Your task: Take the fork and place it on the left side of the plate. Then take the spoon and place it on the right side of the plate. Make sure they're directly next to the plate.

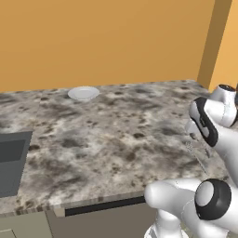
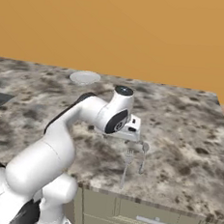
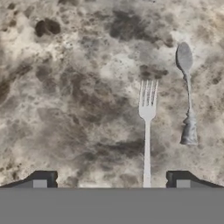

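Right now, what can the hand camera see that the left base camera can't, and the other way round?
The hand view alone gives a close look: the fork with its tines pointing away, the spoon lying apart from it on one side, and the two dark fingers set wide open. The left base view alone has the white plate far off by the orange wall, a grey sink at the counter's left edge, and the white arm. Both share the speckled counter.
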Available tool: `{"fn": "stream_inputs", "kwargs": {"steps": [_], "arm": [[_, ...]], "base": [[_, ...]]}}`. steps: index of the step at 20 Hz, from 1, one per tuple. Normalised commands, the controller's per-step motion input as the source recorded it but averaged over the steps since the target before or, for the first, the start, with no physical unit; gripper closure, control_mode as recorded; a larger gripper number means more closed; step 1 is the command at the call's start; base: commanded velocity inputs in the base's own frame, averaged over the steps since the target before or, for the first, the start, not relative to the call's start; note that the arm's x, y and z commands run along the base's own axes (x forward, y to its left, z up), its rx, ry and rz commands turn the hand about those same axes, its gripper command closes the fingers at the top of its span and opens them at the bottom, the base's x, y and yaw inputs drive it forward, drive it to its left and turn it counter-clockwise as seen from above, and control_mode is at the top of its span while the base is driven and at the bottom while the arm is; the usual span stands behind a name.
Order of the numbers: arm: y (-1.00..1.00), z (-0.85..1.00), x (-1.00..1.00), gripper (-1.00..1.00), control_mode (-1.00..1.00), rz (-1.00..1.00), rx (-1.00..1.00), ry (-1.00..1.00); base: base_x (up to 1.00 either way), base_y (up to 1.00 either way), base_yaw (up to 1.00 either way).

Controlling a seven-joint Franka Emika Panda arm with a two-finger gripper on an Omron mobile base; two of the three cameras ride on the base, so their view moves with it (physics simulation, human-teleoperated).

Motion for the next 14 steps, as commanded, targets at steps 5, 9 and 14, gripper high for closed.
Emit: {"fn": "stream_inputs", "kwargs": {"steps": [5, 9, 14], "arm": [[-0.55, -0.3, 0.1, -1.0, -1.0, 0.0, 0.0, 0.04], [-0.45, -0.36, 0.0, -1.0, -1.0, -0.02, 0.0, 0.0], [-0.34, -0.35, 0.02, -1.0, -1.0, 0.0, 0.0, 0.0]], "base": [[0.0, 0.0, 0.0], [0.0, 0.0, 0.0], [0.0, 0.0, 0.0]]}}
